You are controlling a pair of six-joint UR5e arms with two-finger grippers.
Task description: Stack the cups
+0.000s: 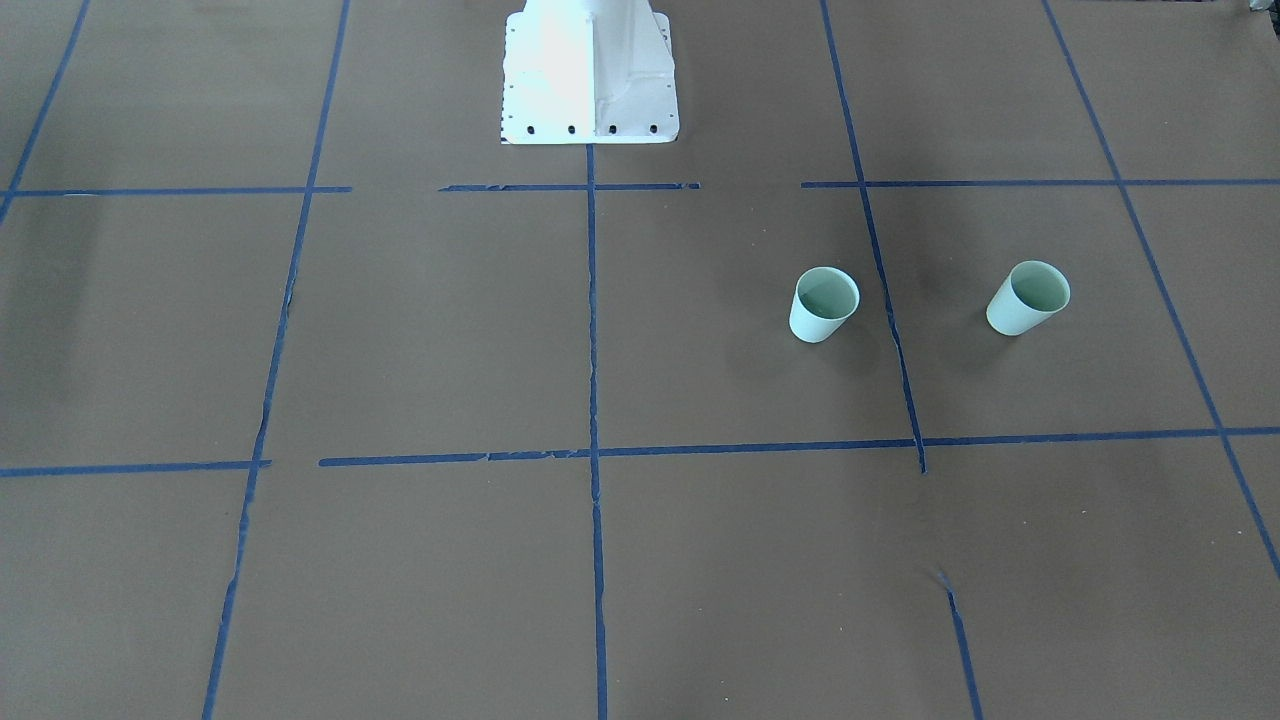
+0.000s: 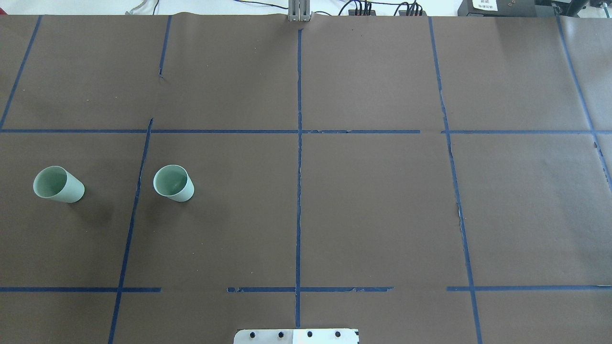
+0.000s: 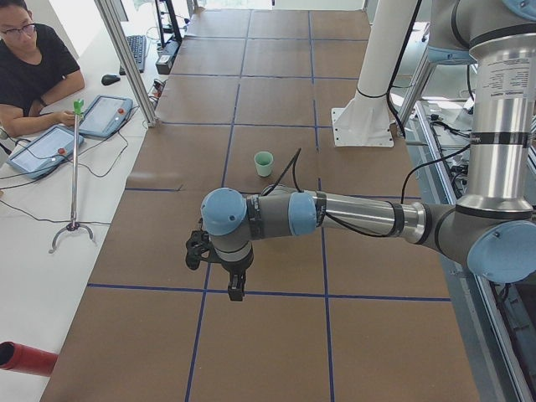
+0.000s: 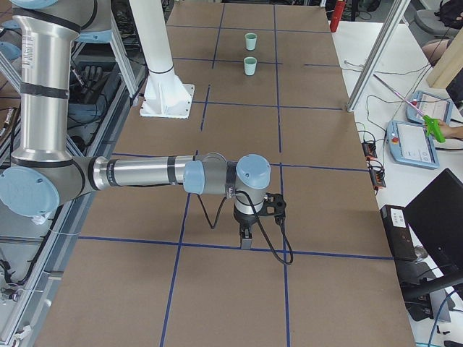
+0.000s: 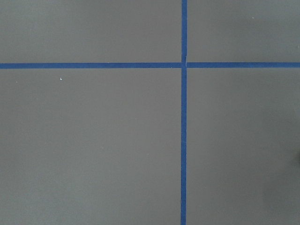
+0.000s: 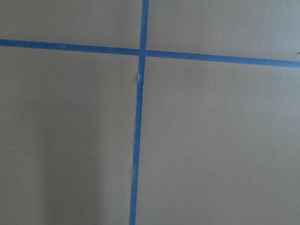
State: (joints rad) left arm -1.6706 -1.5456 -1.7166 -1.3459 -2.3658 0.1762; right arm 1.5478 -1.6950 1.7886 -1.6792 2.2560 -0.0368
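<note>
Two pale mint-green cups stand upright and apart on the brown table, on my left side. One cup (image 2: 58,184) (image 1: 1027,298) (image 4: 250,41) is near the left end, the other cup (image 2: 173,183) (image 1: 824,305) (image 4: 249,66) (image 3: 264,163) is closer to the middle. My left gripper (image 3: 237,293) points down above the table, well short of the cups; I cannot tell if it is open or shut. My right gripper (image 4: 246,242) points down over the right half, far from the cups; I cannot tell its state either. Both wrist views show only table.
Blue tape lines (image 2: 299,157) grid the brown paper. The white robot pedestal (image 1: 590,75) stands at the table's near middle. An operator (image 3: 33,75) sits with tablets (image 3: 105,115) beyond the far edge, beside a thin stand (image 3: 74,176). A red cylinder (image 3: 23,358) lies there too.
</note>
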